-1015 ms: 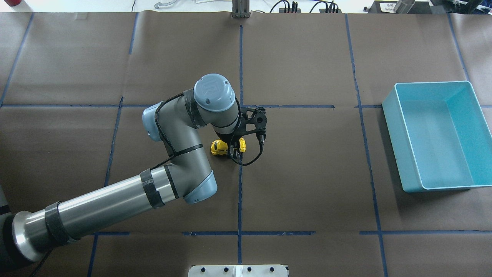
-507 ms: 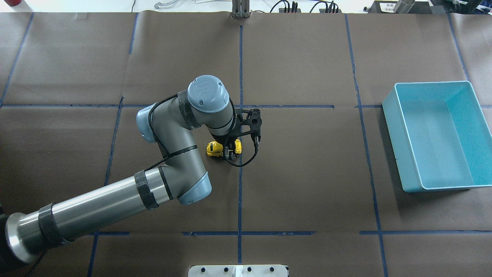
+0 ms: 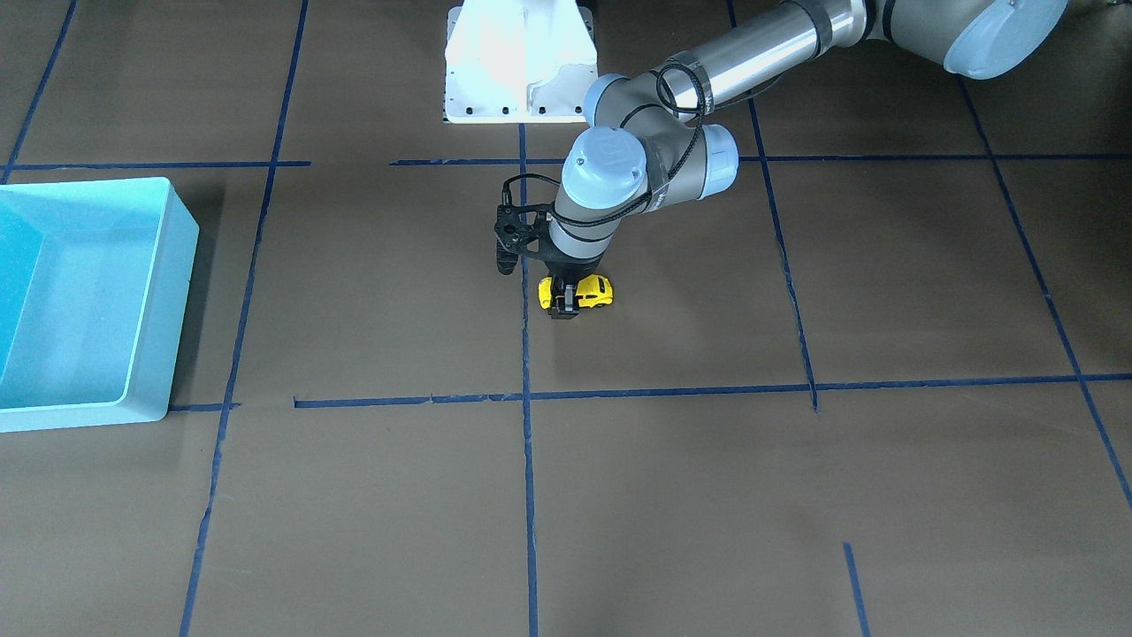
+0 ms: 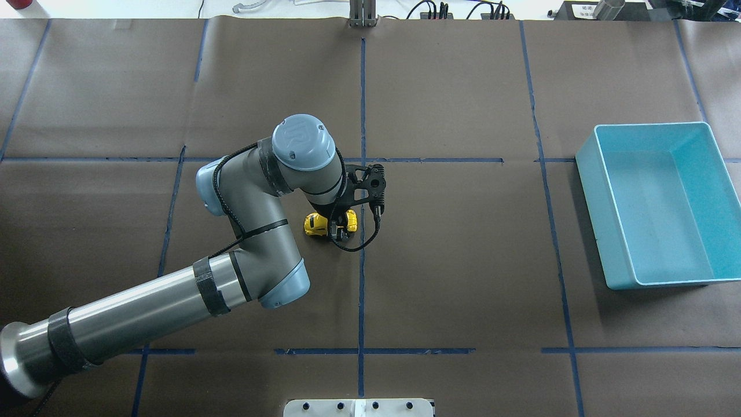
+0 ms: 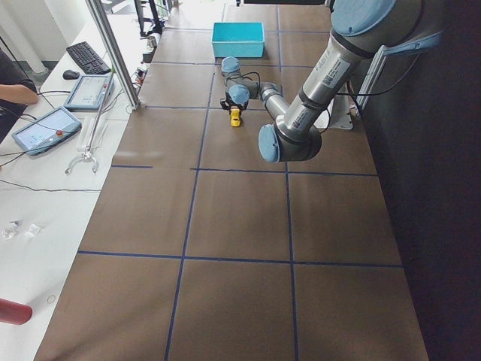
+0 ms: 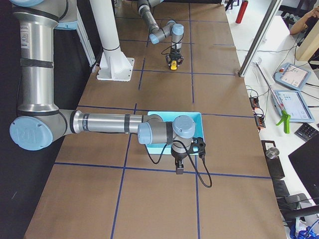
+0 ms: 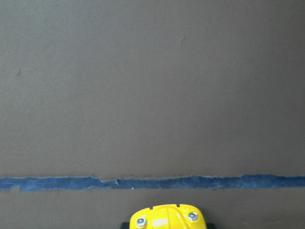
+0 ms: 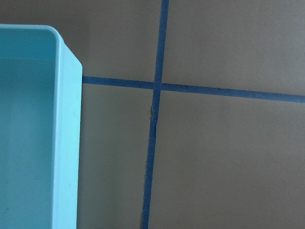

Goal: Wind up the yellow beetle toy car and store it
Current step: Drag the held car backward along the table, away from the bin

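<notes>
The yellow beetle toy car [image 4: 315, 224] sits low on the brown paper near the table's middle, just left of the centre tape line. It also shows in the front view [image 3: 596, 291] and at the bottom edge of the left wrist view [image 7: 167, 218]. My left gripper [image 4: 336, 230] points straight down and is shut on the car's rear half. My right gripper [image 6: 178, 168] shows only in the exterior right view, hanging beside the teal bin; I cannot tell whether it is open or shut.
The teal bin [image 4: 589, 174] stands at the table's right side with nothing visible in it; its rim shows in the right wrist view [image 8: 67, 119] and the front view [image 3: 181, 265]. Blue tape lines cross the paper. A white mount plate [image 3: 517, 66] sits at the robot's base.
My left arm has slid leftward over the table, taking the yellow car along in its grip. The bin has not moved.
</notes>
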Tool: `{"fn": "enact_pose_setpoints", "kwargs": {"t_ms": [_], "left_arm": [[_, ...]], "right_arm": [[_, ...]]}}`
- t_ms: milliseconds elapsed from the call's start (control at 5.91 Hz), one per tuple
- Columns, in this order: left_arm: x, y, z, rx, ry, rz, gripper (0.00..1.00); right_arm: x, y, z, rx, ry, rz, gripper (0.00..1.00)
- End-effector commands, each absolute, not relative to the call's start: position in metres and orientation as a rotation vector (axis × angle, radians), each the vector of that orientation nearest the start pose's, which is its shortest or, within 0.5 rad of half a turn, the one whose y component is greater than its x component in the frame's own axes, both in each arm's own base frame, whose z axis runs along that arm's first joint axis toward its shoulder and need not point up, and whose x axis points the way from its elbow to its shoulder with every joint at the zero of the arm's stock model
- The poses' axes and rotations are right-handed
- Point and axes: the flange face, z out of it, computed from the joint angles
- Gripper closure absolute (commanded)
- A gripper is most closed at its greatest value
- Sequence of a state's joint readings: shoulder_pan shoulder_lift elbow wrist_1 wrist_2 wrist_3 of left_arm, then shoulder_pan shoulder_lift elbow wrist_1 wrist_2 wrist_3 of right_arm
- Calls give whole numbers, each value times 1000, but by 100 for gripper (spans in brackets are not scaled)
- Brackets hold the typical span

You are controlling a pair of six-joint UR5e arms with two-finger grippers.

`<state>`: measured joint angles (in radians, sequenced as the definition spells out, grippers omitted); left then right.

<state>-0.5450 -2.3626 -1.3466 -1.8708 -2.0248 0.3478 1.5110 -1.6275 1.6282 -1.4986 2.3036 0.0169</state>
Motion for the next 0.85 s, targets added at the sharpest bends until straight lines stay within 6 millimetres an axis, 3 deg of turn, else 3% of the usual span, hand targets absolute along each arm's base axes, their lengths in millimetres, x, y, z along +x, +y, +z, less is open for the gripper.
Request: {"fn": "enact_pose_setpoints", "kwargs": {"t_ms": [0,677], "left_arm": [[597,-472,243,729,764,1453,100],[575,-462,265,743,765,1452,100]], "right_arm": [[38,-476,653,44,-735,-69,0],[38,-476,653,42,-735,-68,0]]}}
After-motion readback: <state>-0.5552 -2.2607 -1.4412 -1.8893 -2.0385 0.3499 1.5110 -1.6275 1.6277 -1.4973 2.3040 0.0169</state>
